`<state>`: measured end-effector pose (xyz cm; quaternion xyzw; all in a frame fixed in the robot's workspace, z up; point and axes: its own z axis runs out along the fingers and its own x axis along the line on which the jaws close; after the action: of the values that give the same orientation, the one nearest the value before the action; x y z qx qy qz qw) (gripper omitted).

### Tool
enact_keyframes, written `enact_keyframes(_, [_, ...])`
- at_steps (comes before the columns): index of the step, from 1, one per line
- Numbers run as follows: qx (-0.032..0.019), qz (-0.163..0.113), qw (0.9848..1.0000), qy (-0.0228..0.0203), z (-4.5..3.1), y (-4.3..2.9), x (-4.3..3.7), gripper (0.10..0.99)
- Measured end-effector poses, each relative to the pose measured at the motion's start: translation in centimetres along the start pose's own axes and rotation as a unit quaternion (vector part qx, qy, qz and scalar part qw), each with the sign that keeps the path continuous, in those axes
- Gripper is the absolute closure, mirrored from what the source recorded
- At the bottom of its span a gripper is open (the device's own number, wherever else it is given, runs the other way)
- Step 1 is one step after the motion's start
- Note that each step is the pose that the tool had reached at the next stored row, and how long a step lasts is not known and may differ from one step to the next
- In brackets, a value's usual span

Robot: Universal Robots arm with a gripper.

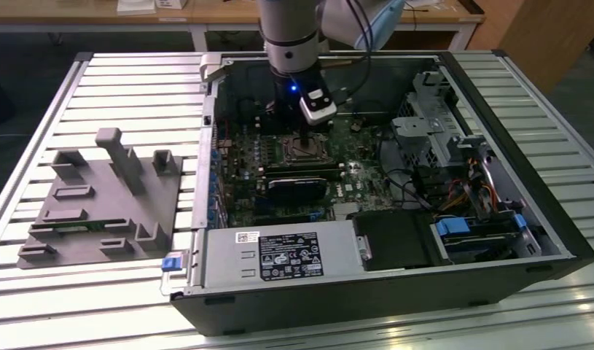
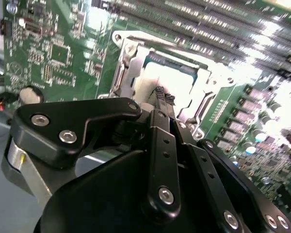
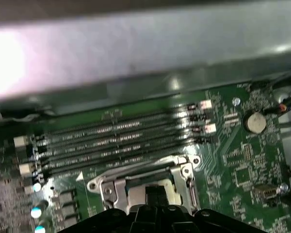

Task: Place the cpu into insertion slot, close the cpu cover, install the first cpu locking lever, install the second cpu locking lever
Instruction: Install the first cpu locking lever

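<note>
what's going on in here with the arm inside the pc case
A robot arm has its black gripper lowered into an open black computer case, right over the square silvery-rimmed insertion slot on the green motherboard. In the second wrist view the fingertips sit at a pale silvery-grey square cpu lying in the slot. A grey moulded fixture lies on the slatted table beside the case.

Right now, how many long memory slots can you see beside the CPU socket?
4 memory slots, lying parallel side by side in the first wrist view, between the insertion slot and the metal case wall. More may be hidden elsewhere on the board.
</note>
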<state>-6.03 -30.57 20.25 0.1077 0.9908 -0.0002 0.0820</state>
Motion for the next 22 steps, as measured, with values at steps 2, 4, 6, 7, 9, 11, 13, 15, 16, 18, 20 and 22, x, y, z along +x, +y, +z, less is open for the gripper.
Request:
enact_keyframes(2, [0.0062, -0.001, 1.0, 0.0033, 0.03, 0.01, -0.06, 0.98])
enact_keyframes(4, [0.0065, -0.001, 1.0, 0.004, 0.02, 0.01, -0.05, 0.98])
enact_keyframes(6, [0.0065, -0.001, 1.0, 0.0042, 0.02, 0.01, -0.05, 0.98])
enact_keyframes(7, [0.0065, -0.001, 1.0, 0.0043, 0.02, 0.01, -0.05, 0.98])
enact_keyframes(9, [0.0067, -0.001, 1.0, 0.0044, -0.06, 0.01, -0.07, 0.98])
enact_keyframes(11, [0.0066, -0.001, 1.0, 0.0043, -0.44, 0.02, -0.13, 0.98])
enact_keyframes(13, [0.0065, -0.001, 1.0, 0.0042, -1.4, 0.04, -0.29, 0.98])
enact_keyframes(15, [0.0065, -0.001, 1.0, 0.0043, -1.98, 0.05, -0.39, 0.98])
enact_keyframes(16, [0.0066, -0.001, 1.0, 0.0043, -2.23, 0.05, -0.43, 0.98])
enact_keyframes(18, [0.0065, -0.001, 1.0, 0.0043, -2.54, 0.05, -0.48, 0.98])
enact_keyframes(20, [0.0065, -0.001, 1.0, 0.0042, -2.57, 0.06, -0.49, 0.98])
enact_keyframes(22, [0.0064, -0.001, 1.0, 0.0042, -2.57, 0.06, -0.48, 0.98])
